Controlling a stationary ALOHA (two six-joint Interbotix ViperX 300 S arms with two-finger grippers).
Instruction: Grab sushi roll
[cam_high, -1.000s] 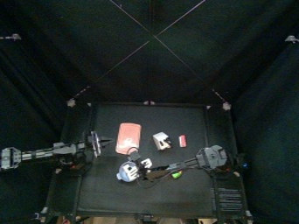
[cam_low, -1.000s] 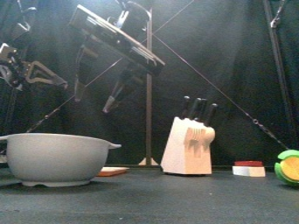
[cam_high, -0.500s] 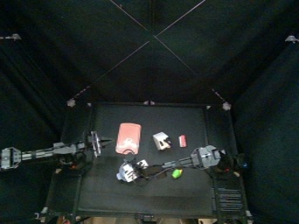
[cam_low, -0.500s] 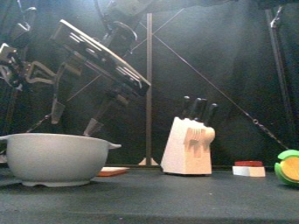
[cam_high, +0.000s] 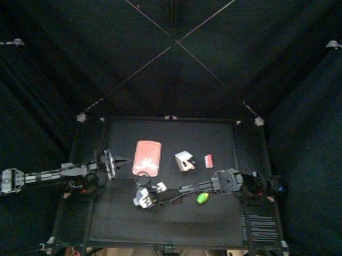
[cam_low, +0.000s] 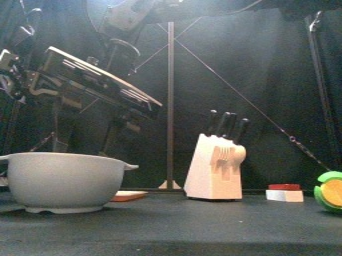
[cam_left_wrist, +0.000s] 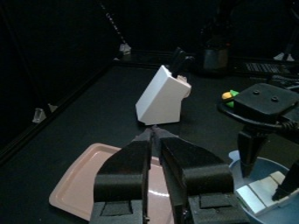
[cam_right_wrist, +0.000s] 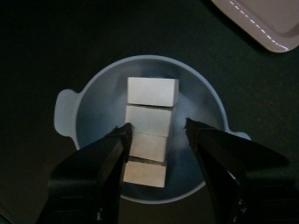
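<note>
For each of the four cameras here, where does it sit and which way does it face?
Top: overhead, tilted down; both arms reach onto the black table.
Front: table height, level past the grey bowl; arm links above.
Left wrist: left gripper, shut, over the pink tray.
Right wrist: open right gripper above that bowl; shared with front.

One bowl (cam_low: 64, 180), one knife block (cam_low: 215, 166), one pink tray (cam_high: 148, 157), two arms

We see the bowl (cam_low: 64, 181) at front left with block pieces (cam_right_wrist: 149, 131) lying in it, the tray (cam_high: 147, 157) just behind it. The knife block (cam_low: 215, 166) stands mid-table, the sushi roll (cam_low: 283, 192) right of it, a toy vegetable (cam_low: 329, 190) at far right.
</note>
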